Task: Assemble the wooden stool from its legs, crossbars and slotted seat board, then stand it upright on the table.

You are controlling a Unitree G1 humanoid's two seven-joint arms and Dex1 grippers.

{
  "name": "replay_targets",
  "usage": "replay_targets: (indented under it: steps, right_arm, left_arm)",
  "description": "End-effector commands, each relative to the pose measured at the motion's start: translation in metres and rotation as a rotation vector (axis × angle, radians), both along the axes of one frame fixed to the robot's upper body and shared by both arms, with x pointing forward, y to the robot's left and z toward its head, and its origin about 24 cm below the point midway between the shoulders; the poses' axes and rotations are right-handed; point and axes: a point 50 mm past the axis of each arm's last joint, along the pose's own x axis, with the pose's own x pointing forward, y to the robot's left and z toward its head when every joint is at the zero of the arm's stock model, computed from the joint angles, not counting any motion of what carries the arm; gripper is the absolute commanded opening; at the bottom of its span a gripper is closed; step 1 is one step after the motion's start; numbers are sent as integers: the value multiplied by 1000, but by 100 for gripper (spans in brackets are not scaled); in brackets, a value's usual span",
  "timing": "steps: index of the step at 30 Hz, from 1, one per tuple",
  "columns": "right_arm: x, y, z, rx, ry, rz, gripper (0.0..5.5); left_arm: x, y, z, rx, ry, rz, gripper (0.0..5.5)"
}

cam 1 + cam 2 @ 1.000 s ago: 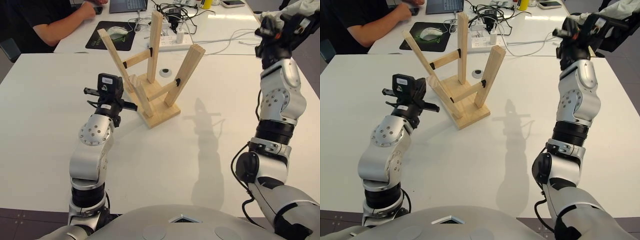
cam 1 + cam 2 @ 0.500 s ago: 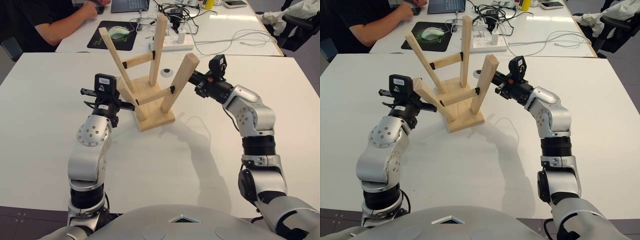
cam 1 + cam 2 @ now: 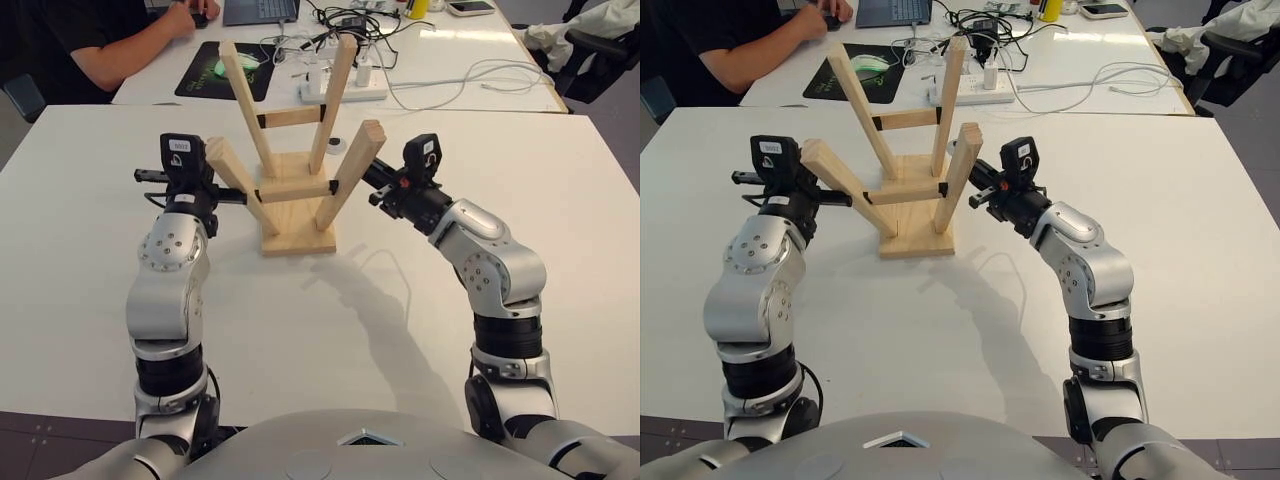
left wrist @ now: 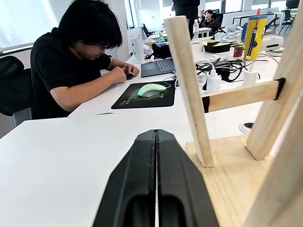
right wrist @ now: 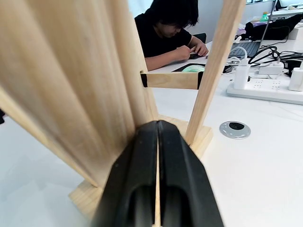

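The wooden stool (image 3: 295,185) rests upside down on the white table, its seat board (image 3: 297,238) flat on the top and its legs and crossbars pointing up. My left gripper (image 3: 232,198) is shut with nothing between its fingers (image 4: 142,156), its side by the near left leg (image 3: 238,185). My right gripper (image 3: 374,181) is also shut and holds nothing, its tip against the near right leg (image 3: 352,175). In the right wrist view the shut fingers (image 5: 147,142) lie beside that leg (image 5: 71,71).
A round cable grommet (image 3: 337,145) sits in the table just behind the stool. On the far table lie a power strip (image 3: 345,90) with cables, a mouse on a dark pad (image 3: 225,70) and a laptop (image 3: 258,10), where a person sits.
My right arm came down from high at the right and now meets the stool's right leg. The stool has turned and slid a little toward the left; my left gripper moved with it.
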Motion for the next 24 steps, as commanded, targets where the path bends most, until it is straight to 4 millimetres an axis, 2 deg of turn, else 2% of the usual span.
replay_targets:
  steps: [1, 6, 11, 17, 21, 24]
  right_arm:
    - [-2, 8, -2, -36, 1, -2, 2]
    - [8, 4, 4, -57, -30, -82, 2]
    - [10, 12, 17, -37, -61, -87, 2]
    - [8, 12, 10, -78, -47, -137, 2]
    - [8, 7, 1, -153, -38, -210, 2]
    - [10, -2, 0, -203, -56, -279, 2]
  left_arm:
    - [12, -21, 2, -7, 4, -106, 0]
    - [18, -32, -4, -13, 39, -145, 0]
    - [26, -27, -8, -8, 50, -123, 0]
    - [45, -15, -20, -27, 67, -69, 0]
    - [38, -10, -31, -28, 96, -64, 0]
    - [22, -6, -43, -26, 144, -73, 0]
